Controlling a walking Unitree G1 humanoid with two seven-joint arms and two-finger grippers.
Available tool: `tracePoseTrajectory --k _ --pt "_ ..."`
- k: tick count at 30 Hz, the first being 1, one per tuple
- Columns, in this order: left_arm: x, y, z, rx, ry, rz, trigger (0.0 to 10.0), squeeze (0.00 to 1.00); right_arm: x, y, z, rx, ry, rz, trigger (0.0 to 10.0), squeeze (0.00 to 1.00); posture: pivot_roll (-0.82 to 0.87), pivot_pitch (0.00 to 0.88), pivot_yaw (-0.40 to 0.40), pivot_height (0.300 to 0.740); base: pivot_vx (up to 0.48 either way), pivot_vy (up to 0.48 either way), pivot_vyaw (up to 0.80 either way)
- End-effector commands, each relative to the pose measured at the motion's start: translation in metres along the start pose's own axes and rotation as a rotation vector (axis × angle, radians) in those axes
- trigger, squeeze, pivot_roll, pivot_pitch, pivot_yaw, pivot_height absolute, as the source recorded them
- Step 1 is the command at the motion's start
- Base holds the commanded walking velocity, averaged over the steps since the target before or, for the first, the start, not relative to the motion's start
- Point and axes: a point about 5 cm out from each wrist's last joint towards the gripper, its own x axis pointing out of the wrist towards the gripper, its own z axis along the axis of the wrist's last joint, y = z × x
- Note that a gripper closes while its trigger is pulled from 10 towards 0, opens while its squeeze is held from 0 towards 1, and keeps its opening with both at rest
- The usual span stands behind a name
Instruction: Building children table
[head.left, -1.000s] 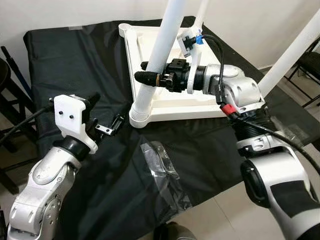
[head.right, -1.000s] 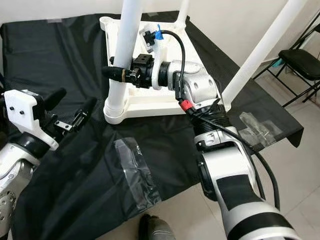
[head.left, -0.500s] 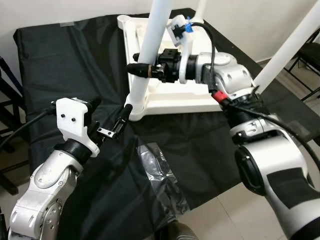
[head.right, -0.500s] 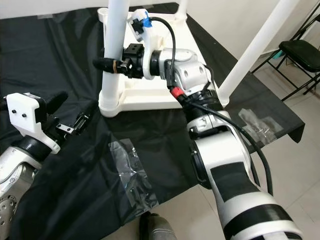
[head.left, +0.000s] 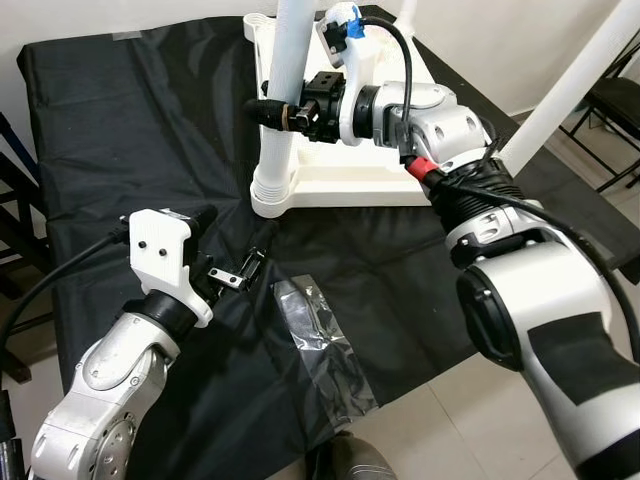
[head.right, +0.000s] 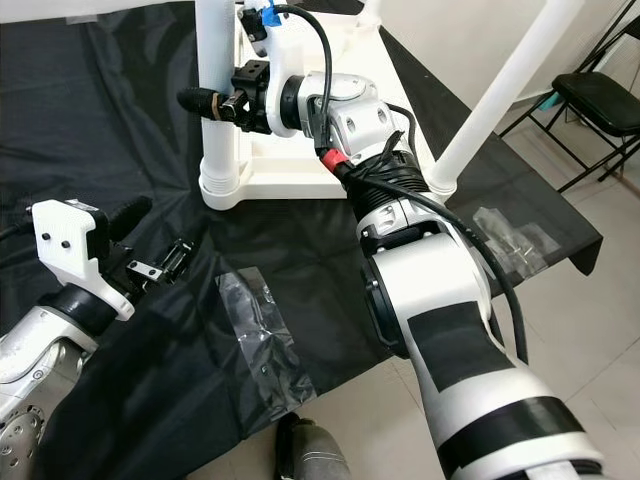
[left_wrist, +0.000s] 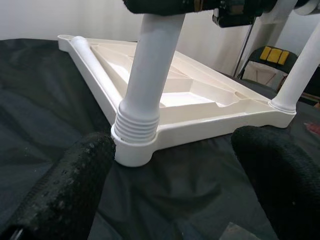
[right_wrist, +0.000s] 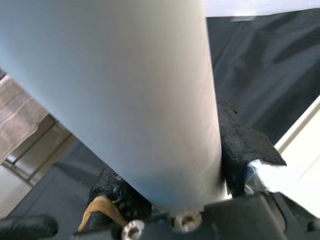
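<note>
The right gripper (head.left: 283, 112) is clamped around the near white table leg (head.right: 218, 95), its black fingers (right_wrist: 240, 145) pressing on either side of the tube — the right wrist view has the leg jammed right between them, touching both. The grip sits partway up the leg, above the ribbed collar (left_wrist: 136, 129) where the leg meets the corner socket of the upturned white tabletop (head.left: 345, 182). That tabletop lies face down on the black cloth (head.left: 120, 120), its ribbed underside showing, with another leg (head.right: 495, 95) standing at the corner nearer the robot's right side.

The left gripper (left_wrist: 175, 180) hangs low over the cloth, its two fingers (left_wrist: 75, 180) spread wide and holding nothing. Seen along them, the socketed leg base lies ahead and between the fingers, apart from both. In the head views this gripper (head.left: 235, 270) sits nearer the robot than the table corner, just beside a clear plastic bag (head.left: 318, 345) that lies flat on the cloth.

Beyond the cloth's right edge — a black folding chair (head.right: 600, 100) on the tiled floor.
</note>
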Motion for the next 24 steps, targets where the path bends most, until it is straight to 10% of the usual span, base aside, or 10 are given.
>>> tracePoseTrajectory --k 1,18,24 --pt "-0.003 -0.003 -0.003 -0.009 0.012 0.002 10.0 0.0 -0.007 -0.012 -0.028 0.046 0.117 -0.121 10.0 0.0 -0.05 0.28 -0.167 0.74 0.0 0.0 0.0" --pt "-0.001 -0.007 -0.005 -0.007 0.021 -0.01 10.0 0.0 -0.01 -0.021 -0.047 0.178 0.132 -0.295 10.0 0.0 -0.05 0.28 -0.151 0.74 0.0 0.0 0.0" --pt "0.002 -0.004 -0.004 0.007 0.016 -0.012 10.0 0.0 -0.028 -0.015 -0.064 0.157 0.395 0.015 10.0 0.0 -0.06 0.266 -0.144 0.74 0.0 0.0 0.0"
